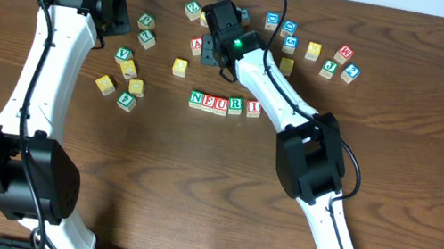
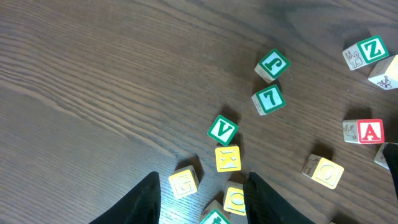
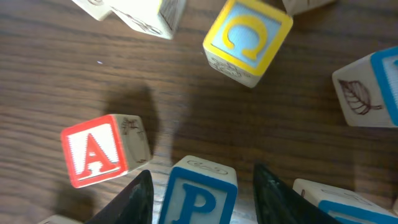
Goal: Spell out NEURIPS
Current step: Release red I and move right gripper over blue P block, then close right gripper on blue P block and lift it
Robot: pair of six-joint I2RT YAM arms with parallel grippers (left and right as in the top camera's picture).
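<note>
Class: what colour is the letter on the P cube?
Blue. The P cube shows best in the right wrist view.

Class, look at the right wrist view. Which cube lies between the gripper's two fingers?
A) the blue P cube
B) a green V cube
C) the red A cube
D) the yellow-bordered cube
A: the blue P cube lies between the two fingers of the right gripper, while the red A cube sits off to one side, outside them.
</note>
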